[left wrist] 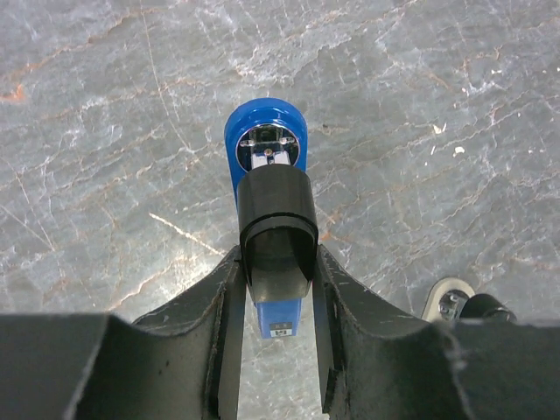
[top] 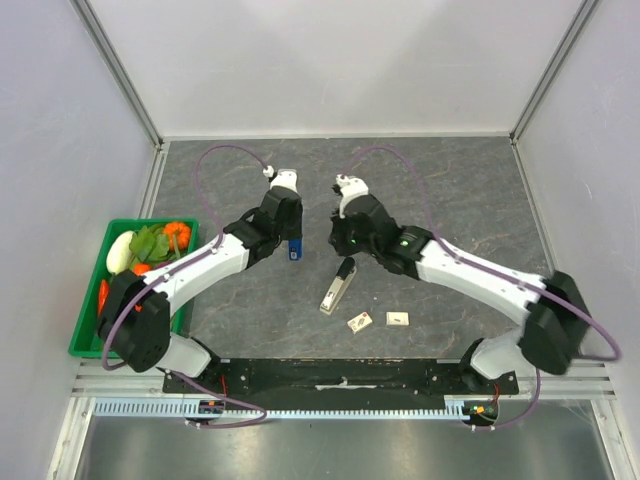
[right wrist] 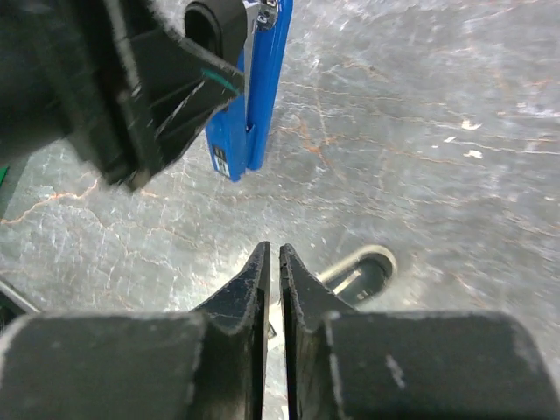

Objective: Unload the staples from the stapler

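My left gripper (top: pixel 290 232) is shut on a blue stapler part (top: pixel 295 250) with a black cap and holds it above the table; in the left wrist view (left wrist: pixel 276 262) the blue part (left wrist: pixel 265 149) hangs nose down between my fingers. A silver and black stapler part (top: pixel 338 287) lies on the table below; its rounded end shows in the right wrist view (right wrist: pixel 359 271) and the left wrist view (left wrist: pixel 448 297). My right gripper (top: pixel 343 243) hovers just right of the blue part (right wrist: pixel 254 96), jaws (right wrist: pixel 272 249) closed with a hairline gap and nothing between them.
Two small tan pieces (top: pixel 360 322) (top: pixel 398 319) lie near the front edge. A green crate (top: pixel 95 330) with vegetables stands at the left. The grey marbled table (top: pixel 450 190) is walled in on three sides.
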